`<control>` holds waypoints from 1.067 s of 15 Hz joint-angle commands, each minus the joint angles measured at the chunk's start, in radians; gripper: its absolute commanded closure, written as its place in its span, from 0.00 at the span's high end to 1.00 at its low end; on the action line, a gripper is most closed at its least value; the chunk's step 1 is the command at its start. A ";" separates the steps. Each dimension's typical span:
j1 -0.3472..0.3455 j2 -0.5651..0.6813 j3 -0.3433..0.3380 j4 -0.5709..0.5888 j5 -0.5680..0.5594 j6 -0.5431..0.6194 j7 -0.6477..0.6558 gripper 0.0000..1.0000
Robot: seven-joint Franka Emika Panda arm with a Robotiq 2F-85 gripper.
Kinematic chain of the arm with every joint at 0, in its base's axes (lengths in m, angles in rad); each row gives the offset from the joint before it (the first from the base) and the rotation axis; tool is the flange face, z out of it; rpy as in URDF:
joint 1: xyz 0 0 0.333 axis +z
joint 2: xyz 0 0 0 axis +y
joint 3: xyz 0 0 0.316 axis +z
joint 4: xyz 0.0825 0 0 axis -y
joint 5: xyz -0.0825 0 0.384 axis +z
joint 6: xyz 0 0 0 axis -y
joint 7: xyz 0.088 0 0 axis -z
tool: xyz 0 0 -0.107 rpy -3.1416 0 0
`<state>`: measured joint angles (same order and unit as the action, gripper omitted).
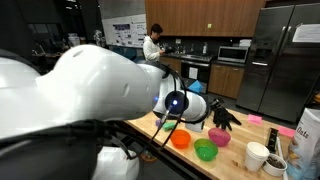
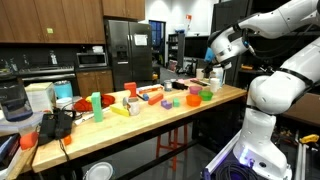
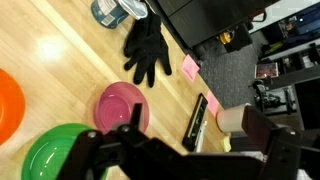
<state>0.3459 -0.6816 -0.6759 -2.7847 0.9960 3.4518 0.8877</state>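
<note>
Wooden desk [image 3: 60,50] in a kitchen carries a pink bowl [image 3: 122,105]. In the wrist view, a black glove [image 3: 148,50] lies at its twelve o'clock and a green bowl [image 3: 55,155] at seven. Pincer [image 1: 226,118] hovers released above them.

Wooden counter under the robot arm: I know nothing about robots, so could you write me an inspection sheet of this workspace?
Surface: wooden counter, light wood, with many small items on it.
Job's things: pink bowl, green bowl and orange bowl, all upright, none touched by the gripper.
Clutter: black glove, pink note, flat black device, white cup.
Gripper: gripper open, holding nothing, above the counter.
Cables: black cable hanging by the arm.
Surroundings: kitchen with fridge; person standing far behind.
</note>
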 commanded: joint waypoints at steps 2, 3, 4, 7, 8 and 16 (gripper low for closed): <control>0.261 -0.060 -0.281 0.020 -0.180 -0.037 -0.016 1.00; 0.312 -0.069 -0.336 0.029 -0.215 -0.046 -0.026 1.00; 0.357 -0.075 -0.385 0.038 -0.246 -0.054 -0.033 1.00; 0.460 -0.073 -0.490 0.066 -0.314 -0.066 -0.046 1.00; 0.486 -0.068 -0.516 0.075 -0.328 -0.064 -0.047 1.00; 0.531 -0.041 -0.568 0.080 -0.383 -0.058 -0.013 1.00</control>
<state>0.8843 -0.7278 -1.2474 -2.7029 0.6266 3.4000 0.8598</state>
